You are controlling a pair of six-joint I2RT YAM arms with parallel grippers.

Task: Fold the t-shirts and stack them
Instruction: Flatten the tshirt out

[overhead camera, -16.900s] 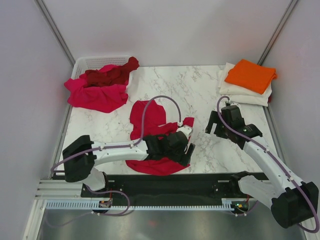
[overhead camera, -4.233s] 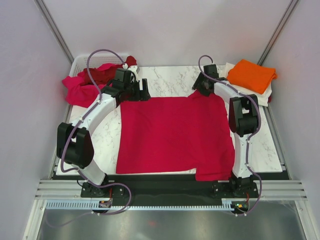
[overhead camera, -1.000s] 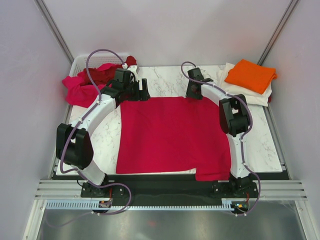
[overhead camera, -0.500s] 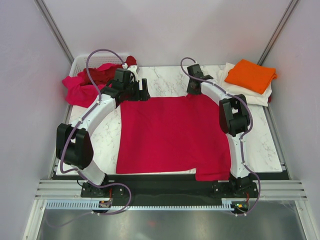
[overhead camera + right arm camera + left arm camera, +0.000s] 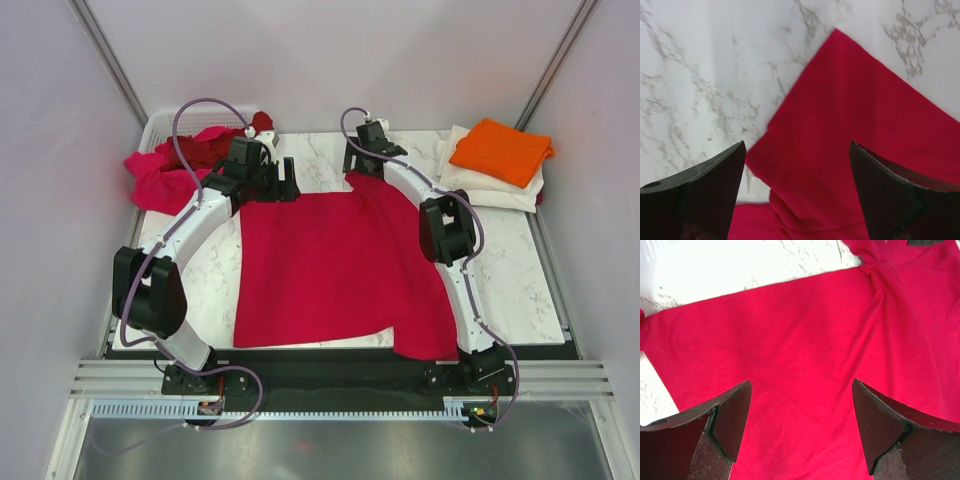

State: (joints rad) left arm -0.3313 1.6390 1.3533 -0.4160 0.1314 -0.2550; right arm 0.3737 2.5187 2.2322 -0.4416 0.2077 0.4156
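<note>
Top view, 12 = far side from the arm bases.

Crimson shirt [image 5: 340,270] lies spread flat mid-tabletop, long axis running 9–3. Far edge sits between the two claws. Near edge reaches the tabletop's 6 o'clock lip, and a flap sticks out lower at the 5 o'clock corner. Cloth is mostly smooth. The far-right corner is rumpled and pulled up toward 1 o'clock, with creases fanning back from it (seen in left wrist view too).

Left claw [image 5: 801,385]: fingers spread wide, nothing between them, hovering over the shirt's 11 o'clock corner. The tips don't touch cloth.

Right claw [image 5: 797,145]: fingers spread wide and pinching nothing, over the shirt's pointed far corner where it meets bare marble. The right arm's links run along the shirt's 3 o'clock edge, covering part of it.

Other shirts:
- Magenta-pink shirt [image 5: 160,180] and dark maroon shirt [image 5: 205,150] are heaped at 10–11 o'clock, spilling out of the white basket [image 5: 165,125].
- Orange shirt [image 5: 500,150] is folded on top of the cream-white shirt [image 5: 490,190] at 1–2 o'clock, well apart from the crimson one.

Room on the tabletop [image 5: 205,280]:
- Bare marble strip at 9 o'clock, between shirt and left edge.
- Wider bare patch at 3–4 o'clock, right of the right arm.
- Narrow band at 12 behind the claws.
- Booth walls close in on the left, right and far sides.
</note>
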